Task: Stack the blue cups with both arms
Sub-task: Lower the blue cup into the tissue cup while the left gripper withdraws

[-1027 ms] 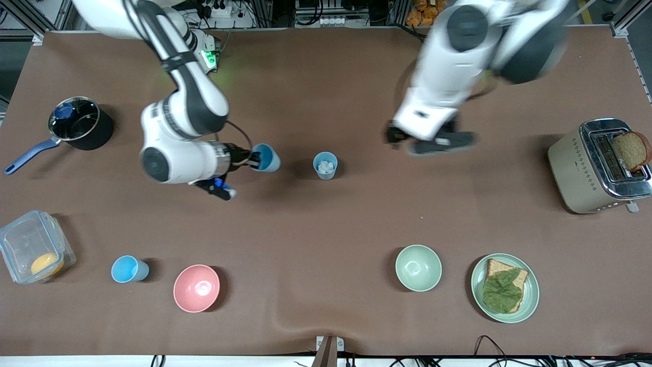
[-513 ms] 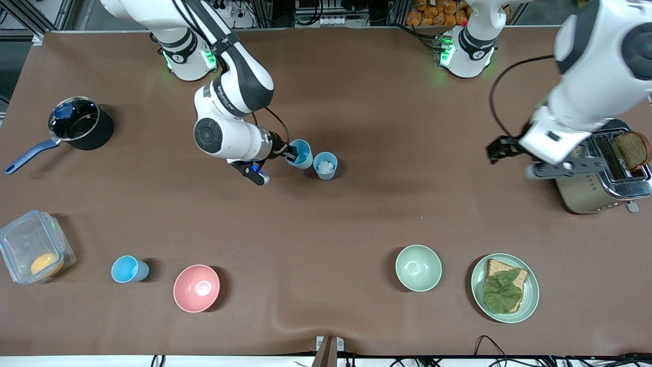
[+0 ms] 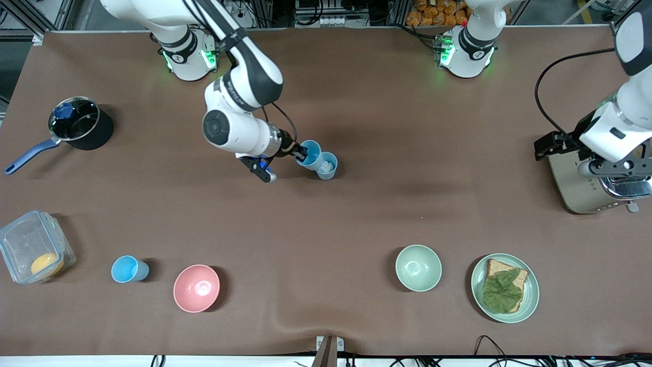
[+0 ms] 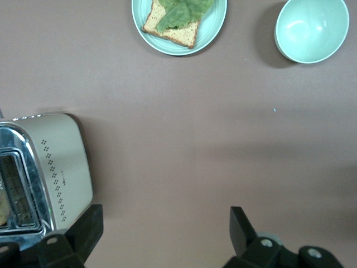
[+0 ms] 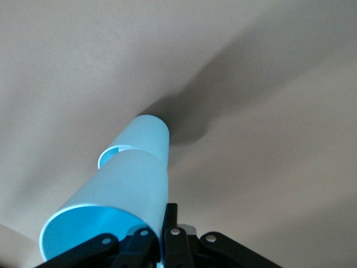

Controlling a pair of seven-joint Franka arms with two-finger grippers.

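My right gripper (image 3: 301, 151) is shut on the wall of a bright sky-blue cup (image 3: 310, 154), one finger inside the rim and one outside. It holds the cup tilted, with the base at the rim of the paler grey-blue cup (image 3: 328, 167), which stands mid-table with something white inside. The right wrist view shows the gripper (image 5: 167, 223), the held cup (image 5: 122, 195) and the paler cup (image 5: 148, 134) under its base. A second sky-blue cup (image 3: 127, 269) stands near the front edge beside the pink bowl. My left gripper (image 3: 611, 176) is open and empty over the toaster's edge (image 4: 162, 234).
The toaster (image 3: 575, 186) stands at the left arm's end. A green bowl (image 3: 418, 267) and a plate with bread and lettuce (image 3: 530, 300) are near the front. A pink bowl (image 3: 196, 288), a clear container (image 3: 20, 244) and a black pot (image 3: 99, 133) are at the right arm's end.
My right gripper has carried the sky-blue cup across to the paler cup and tipped its base onto that rim. My left arm has swung away to the toaster.
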